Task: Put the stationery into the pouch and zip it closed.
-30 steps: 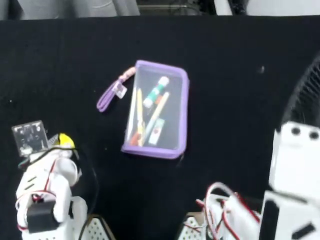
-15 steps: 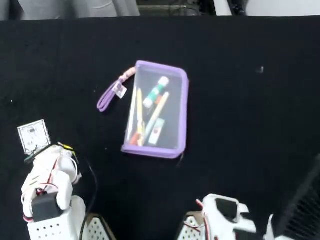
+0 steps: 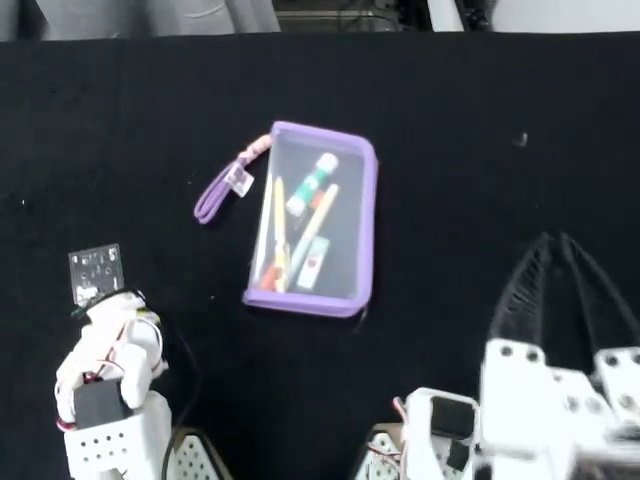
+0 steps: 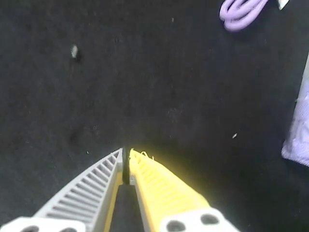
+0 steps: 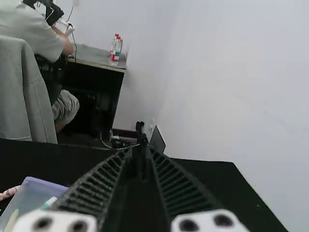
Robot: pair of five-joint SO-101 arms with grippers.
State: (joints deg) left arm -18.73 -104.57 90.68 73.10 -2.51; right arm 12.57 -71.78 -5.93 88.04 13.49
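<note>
Pouch (image 3: pixel 315 220) is lying lengthwise away from the arms, strap (image 3: pixel 215 195) trailing leftward; left tool (image 4: pixel 126 154) and right tool (image 5: pixel 140 145) are sitting pressed together.

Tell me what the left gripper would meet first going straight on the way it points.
Probably the bare black table; the left gripper aims wide of the pouch strap, though depth is unclear.

Office-like room — dark desk (image 5: pixel 95 89), bottles (image 5: pixel 116 50) on it, bare white wall (image 5: pixel 231 72)
</note>
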